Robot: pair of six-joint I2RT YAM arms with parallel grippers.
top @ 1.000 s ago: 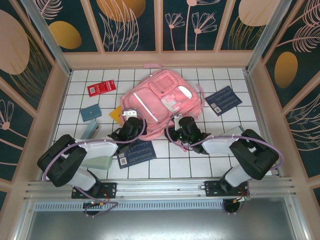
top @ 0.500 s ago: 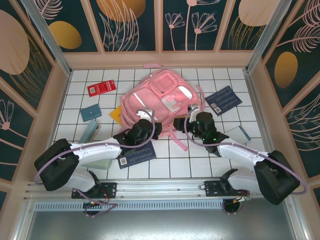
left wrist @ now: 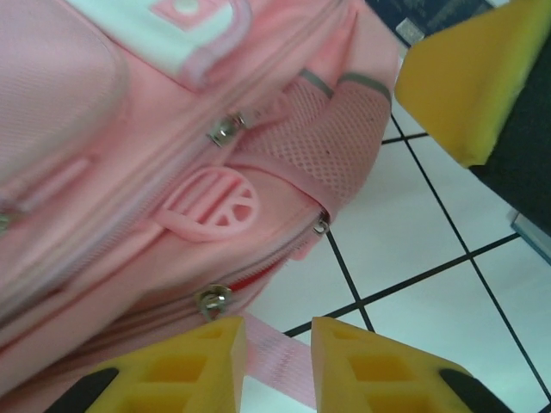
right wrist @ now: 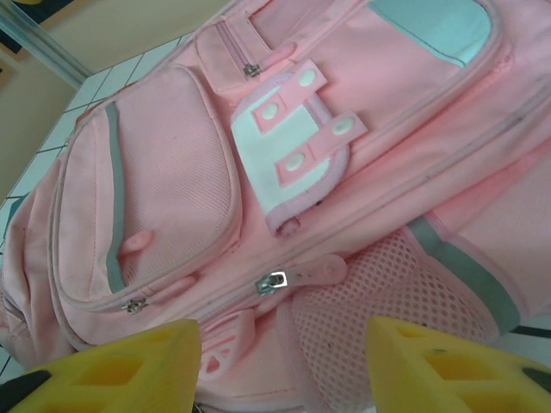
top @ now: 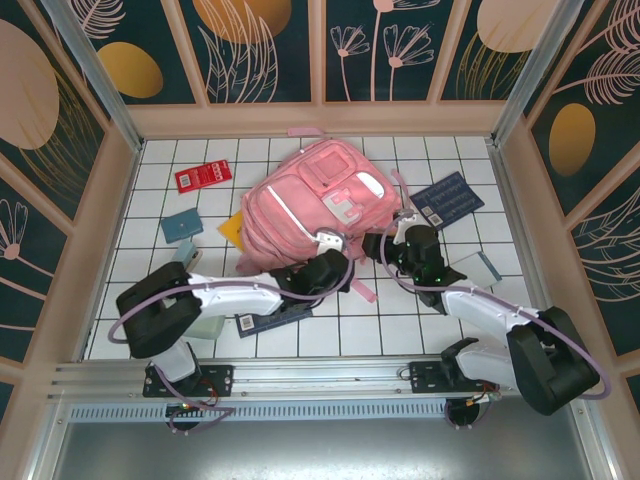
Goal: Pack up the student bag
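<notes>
The student bag (top: 318, 200), a big pink backpack, lies front up in the middle of the tiled table. My left gripper (top: 345, 268) is at its near right corner. In the left wrist view my left gripper (left wrist: 278, 348) stands open by a narrow gap, low over a pink strap (left wrist: 277, 354) that runs flat between the yellow fingers, just below a metal zipper pull (left wrist: 213, 299). My right gripper (top: 388, 247) hovers beside the bag's right side. Seen from the right wrist, the right gripper (right wrist: 284, 366) is wide open over the mesh side pocket (right wrist: 379, 301) and a zipper pull (right wrist: 274, 281), gripping nothing.
Dark blue notebooks lie at the right (top: 447, 200) and near the front left (top: 275, 305). A red card (top: 203, 177), a teal box (top: 181, 225) and a pale green block (top: 205, 325) sit on the left. A grey item (top: 478, 268) lies right of my right arm. Walls enclose the table.
My left gripper has swept right along the bag's near edge to its right corner. My right gripper moved up and right beside the bag and opened wider.
</notes>
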